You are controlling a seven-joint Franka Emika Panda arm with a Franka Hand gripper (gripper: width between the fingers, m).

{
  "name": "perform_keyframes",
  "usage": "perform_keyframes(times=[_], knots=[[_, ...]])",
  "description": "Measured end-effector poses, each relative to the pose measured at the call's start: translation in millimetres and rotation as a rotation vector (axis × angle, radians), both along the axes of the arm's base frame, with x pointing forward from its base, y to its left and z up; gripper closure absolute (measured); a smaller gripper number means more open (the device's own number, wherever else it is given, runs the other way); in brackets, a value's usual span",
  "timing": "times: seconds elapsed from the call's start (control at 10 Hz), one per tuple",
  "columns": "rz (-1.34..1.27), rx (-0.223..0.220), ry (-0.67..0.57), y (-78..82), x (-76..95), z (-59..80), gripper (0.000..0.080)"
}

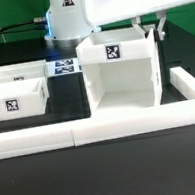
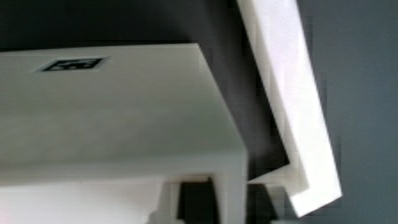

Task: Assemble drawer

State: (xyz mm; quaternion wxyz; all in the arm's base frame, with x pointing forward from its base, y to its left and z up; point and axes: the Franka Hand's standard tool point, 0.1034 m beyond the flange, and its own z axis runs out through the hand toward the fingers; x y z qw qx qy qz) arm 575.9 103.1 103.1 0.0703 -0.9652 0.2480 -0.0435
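The drawer's tall white shell (image 1: pixel 123 81) stands mid-table with its open side to the front and a tag on its front panel above the opening. My gripper (image 1: pixel 149 29) is at the top of the shell's side wall on the exterior view's right. In the wrist view the gripper (image 2: pixel 231 196) has a dark finger (image 2: pixel 196 200) on each side of that thin white wall (image 2: pixel 285 110), and the jaws look closed onto it. The tagged panel (image 2: pixel 107 110) fills much of that view. Two small white trays (image 1: pixel 17 99) (image 1: pixel 21 73) sit at the exterior view's left.
A long low white border wall (image 1: pixel 91 135) runs along the front and turns back at the exterior view's right (image 1: pixel 187 82). The marker board (image 1: pixel 61 67) lies behind the trays. The robot's base (image 1: pixel 66 19) stands at the back.
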Motion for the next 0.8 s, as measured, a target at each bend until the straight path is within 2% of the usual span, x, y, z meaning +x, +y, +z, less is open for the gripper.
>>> perform_keyframes(times=[0.2,0.4,0.8], knots=[[-0.262,0.036,0.044,1.7,10.5,-2.6,0.0758],[-0.340,0.047,0.045,2.5,13.8,-0.7,0.0758],[-0.550,0.096,0.075,10.3,13.4,0.7,0.0758]])
